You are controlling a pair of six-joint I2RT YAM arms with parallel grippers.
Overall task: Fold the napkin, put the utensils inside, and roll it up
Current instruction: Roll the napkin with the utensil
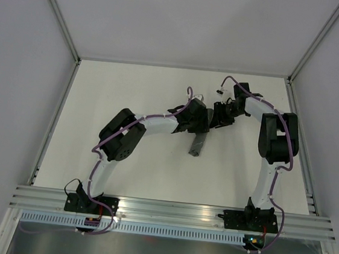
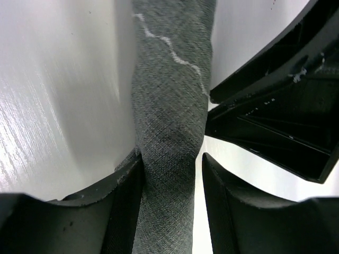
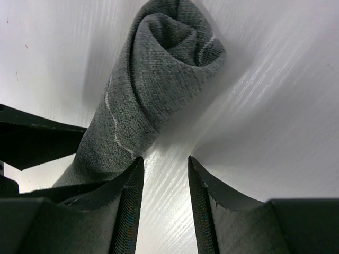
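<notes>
Napkin (image 1: 197,144): rolled into a narrow dark grey tube, lying flat near the middle of the white worktop (image 1: 131,86). In the top view its long axis runs roughly from 12 to 6 o'clock.
Napkin detail: the right wrist view shows one end as a spiral of layers, with a thin pale stitched line wandering along the side of the roll (image 3: 153,79).
Utensils: not visible in any view.
Left pincer (image 1: 198,123): at the middle of the tube. In its own wrist view the jaws straddle the roll (image 2: 169,106). The finger at 7 o'clock (image 2: 122,206) touches the cloth, and a bright sliver of worktop shows beside the finger at 5 o'clock (image 2: 228,206). I cannot tell whether it is squeezing the cloth or merely sits around it.
Right pincer (image 1: 220,117): at about 2 o'clock from the tube, just beside the left pincer. It is released, with only bare worktop between its jaws (image 3: 165,159). The roll lies toward 11 o'clock of its 7 o'clock finger (image 3: 124,211).
</notes>
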